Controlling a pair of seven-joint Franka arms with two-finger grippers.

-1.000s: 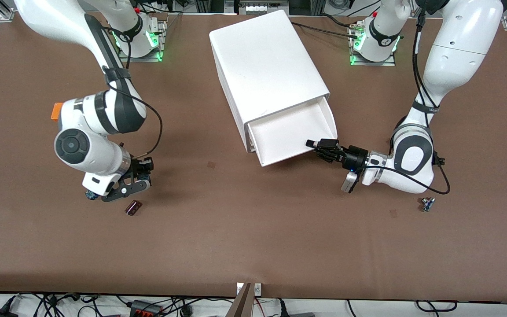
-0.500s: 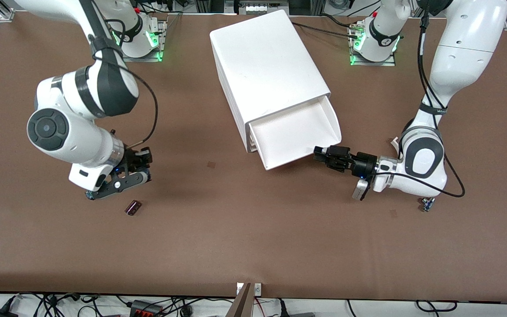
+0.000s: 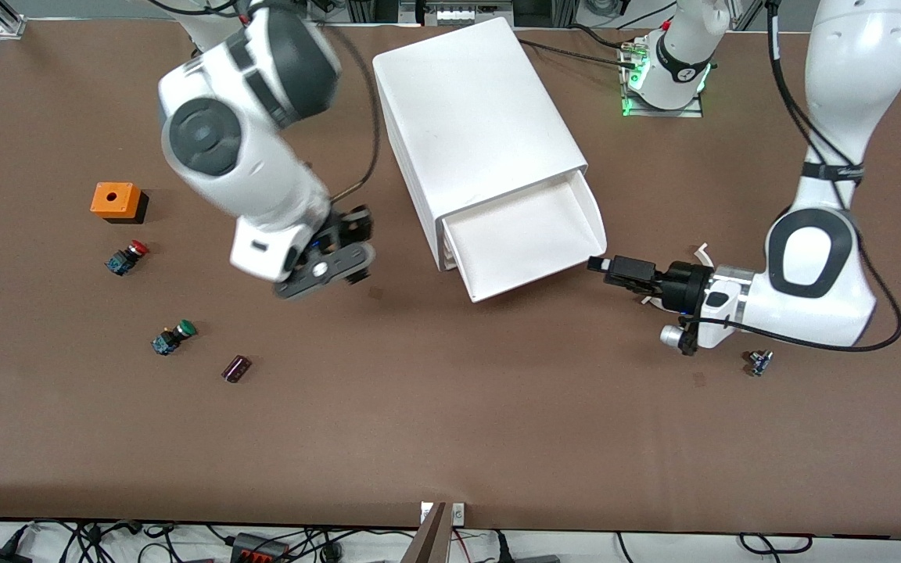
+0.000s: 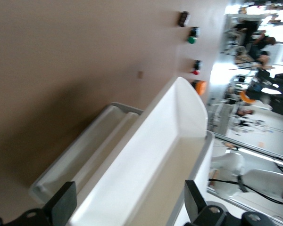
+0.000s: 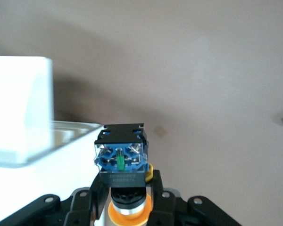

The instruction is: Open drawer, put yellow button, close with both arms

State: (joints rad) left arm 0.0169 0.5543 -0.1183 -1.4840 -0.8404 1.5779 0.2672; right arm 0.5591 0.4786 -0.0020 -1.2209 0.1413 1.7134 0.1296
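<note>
Clearly the right gripper (image 3: 333,270), clamped on the yellow button (image 5: 127,188), hangs over the tabletop (image 3: 450,422) beside the cabinet (image 3: 474,117), short of the drawer (image 3: 517,242). Released early, the button could strike the drawer wall and bounce out. The drawer stands open and empty. The left gripper (image 3: 615,270) waits beside its corner, fingers apart.

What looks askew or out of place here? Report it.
The cabinet sits skewed to the table's edges, its top drawer pulled open and empty. The right gripper holds the yellow button; the left gripper is beside the drawer's corner.
</note>
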